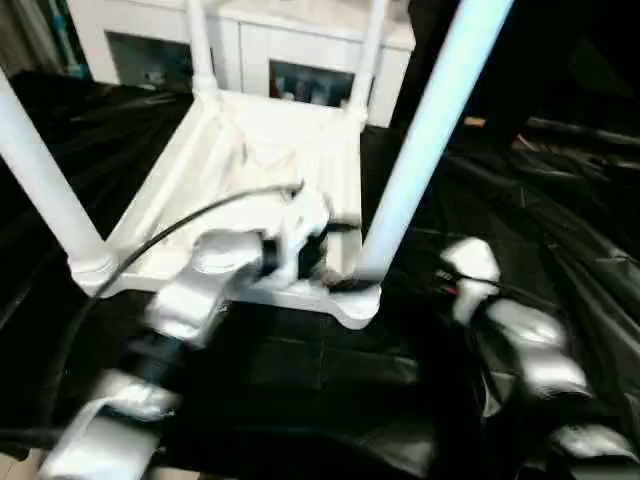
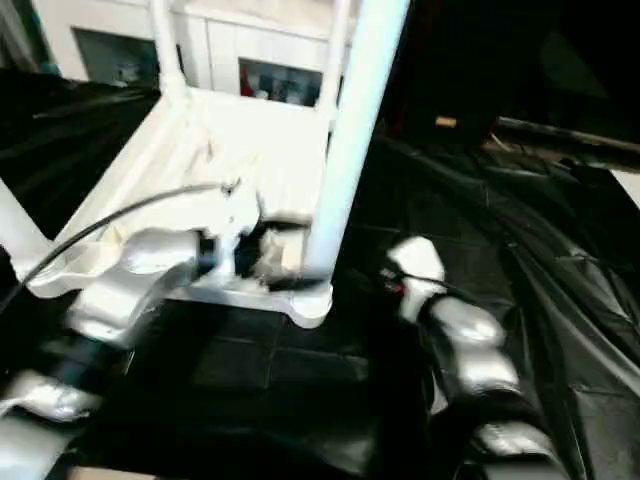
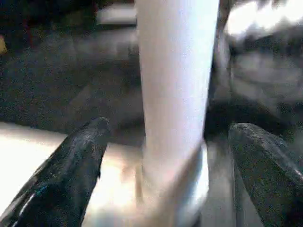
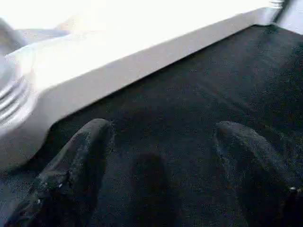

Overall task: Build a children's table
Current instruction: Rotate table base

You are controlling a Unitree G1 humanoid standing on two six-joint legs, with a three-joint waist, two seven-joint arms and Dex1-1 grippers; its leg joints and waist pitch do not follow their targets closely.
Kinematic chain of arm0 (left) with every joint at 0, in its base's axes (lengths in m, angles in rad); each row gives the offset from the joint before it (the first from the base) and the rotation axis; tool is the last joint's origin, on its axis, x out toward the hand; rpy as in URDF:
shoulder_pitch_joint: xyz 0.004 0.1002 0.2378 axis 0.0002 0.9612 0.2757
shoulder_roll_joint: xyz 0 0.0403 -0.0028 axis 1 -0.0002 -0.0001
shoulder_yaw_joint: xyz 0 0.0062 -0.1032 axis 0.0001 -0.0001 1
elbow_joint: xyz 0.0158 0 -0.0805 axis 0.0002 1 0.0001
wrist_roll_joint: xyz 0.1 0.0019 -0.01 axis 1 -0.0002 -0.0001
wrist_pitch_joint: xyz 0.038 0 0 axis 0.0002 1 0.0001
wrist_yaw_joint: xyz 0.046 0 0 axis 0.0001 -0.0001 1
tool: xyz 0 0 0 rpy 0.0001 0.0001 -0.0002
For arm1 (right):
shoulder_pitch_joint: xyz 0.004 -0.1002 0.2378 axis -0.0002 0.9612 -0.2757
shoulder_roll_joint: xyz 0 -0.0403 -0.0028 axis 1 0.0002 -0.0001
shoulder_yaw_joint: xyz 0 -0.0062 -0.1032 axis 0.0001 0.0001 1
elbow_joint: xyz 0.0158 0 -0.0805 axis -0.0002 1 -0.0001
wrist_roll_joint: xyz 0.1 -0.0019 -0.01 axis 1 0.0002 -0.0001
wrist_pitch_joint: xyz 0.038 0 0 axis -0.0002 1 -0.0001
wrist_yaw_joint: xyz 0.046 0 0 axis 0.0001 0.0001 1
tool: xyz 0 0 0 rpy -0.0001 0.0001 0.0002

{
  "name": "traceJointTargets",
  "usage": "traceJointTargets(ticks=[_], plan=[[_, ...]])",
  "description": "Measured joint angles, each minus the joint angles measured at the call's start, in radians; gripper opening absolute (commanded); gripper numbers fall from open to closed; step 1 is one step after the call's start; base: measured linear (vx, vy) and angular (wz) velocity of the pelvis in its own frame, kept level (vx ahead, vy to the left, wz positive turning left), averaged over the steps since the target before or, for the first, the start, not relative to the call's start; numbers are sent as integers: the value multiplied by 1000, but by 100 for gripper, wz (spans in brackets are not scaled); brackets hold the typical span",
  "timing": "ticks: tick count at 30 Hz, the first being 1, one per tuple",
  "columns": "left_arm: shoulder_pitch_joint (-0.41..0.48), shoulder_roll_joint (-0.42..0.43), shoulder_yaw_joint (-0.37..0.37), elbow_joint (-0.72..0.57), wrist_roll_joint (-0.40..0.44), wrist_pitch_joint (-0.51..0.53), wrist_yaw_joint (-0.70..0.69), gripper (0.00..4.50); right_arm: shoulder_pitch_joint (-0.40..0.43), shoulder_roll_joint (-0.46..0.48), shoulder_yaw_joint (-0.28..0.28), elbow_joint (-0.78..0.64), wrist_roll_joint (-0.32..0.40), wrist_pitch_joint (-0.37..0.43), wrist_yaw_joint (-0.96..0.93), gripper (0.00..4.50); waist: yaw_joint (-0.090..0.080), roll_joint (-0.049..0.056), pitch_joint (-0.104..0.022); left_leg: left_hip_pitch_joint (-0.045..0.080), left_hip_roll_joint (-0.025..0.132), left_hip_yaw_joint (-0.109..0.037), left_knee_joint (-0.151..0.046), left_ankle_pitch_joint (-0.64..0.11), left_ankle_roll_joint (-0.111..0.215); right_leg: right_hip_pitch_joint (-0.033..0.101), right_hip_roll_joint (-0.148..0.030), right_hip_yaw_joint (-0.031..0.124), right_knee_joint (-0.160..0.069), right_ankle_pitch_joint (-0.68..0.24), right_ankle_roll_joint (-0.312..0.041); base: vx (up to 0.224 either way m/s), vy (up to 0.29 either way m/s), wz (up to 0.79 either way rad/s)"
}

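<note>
The children's table (image 1: 250, 150) lies upside down on the black cloth, ribbed underside up, with four white legs standing in its corner sockets. The near right leg (image 1: 420, 150) rises tall from its socket (image 1: 355, 300). My left gripper (image 1: 335, 280) is open at the base of this leg. In the left wrist view the leg (image 3: 175, 85) stands between the two black fingers (image 3: 80, 161) with a gap on each side. My right gripper (image 4: 161, 132) is open and holds nothing. It hovers low over the cloth beside the table's white edge (image 4: 118, 71), to the right of that corner.
The work table's black cloth (image 1: 300, 370) lies wrinkled toward the right. A white cabinet with glass doors (image 1: 300, 50) stands behind the table. A black cable (image 1: 150, 245) runs along my left forearm. The near left leg (image 1: 40, 180) stands close to my left arm.
</note>
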Motion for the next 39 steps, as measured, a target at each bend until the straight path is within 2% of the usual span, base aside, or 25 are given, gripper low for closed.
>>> traceJointTargets(ticks=[3,8,12,23,29,33,34,39], plan=[[0,59,-21,87,73,-36,-12,411,77,-60,21,-102,8,52,79,372,3,0,0,0,0,0,0,0,0,1,0,0,0,0,1,0,0,0],[-35,69,-53,172,133,-109,-28,373,135,-101,49,-241,28,128,144,372,11,0,0,1,0,-1,0,0,0,2,-1,0,0,0,1,0,0,0],[-90,62,-61,243,145,-147,-44,348,175,-136,71,-360,47,210,179,372,22,3,-1,1,0,-1,0,0,0,1,-1,-1,0,0,1,0,0,0],[-176,10,-71,423,161,-167,-120,270,258,-209,79,-584,105,409,215,372,26,9,0,1,0,-1,1,0,0,2,-1,-1,-1,0,1,0,0,0],[-224,-13,-73,510,187,-179,-126,226,272,-222,78,-634,108,450,208,372,26,20,-3,1,0,-1,1,0,0,3,-1,-1,-1,0,1,0,0,0],[-241,-16,-74,545,202,-191,-140,202,283,-222,76,-644,114,461,200,372,26,23,-3,1,0,-2,1,0,0,3,-1,-2,-1,0,1,0,0,0],[-242,-15,-74,552,204,-192,-147,178,289,-223,76,-648,115,463,200,372,26,23,-3,1,0,-2,1,0,0,3,-1,-1,-1,0,1,0,0,0],[-269,-17,-78,601,220,-203,-171,151,290,-224,77,-668,115,482,195,372,26,24,-4,1,0,-2,1,0,0,4,-1,-1,-1,0,1,0,0,0]])
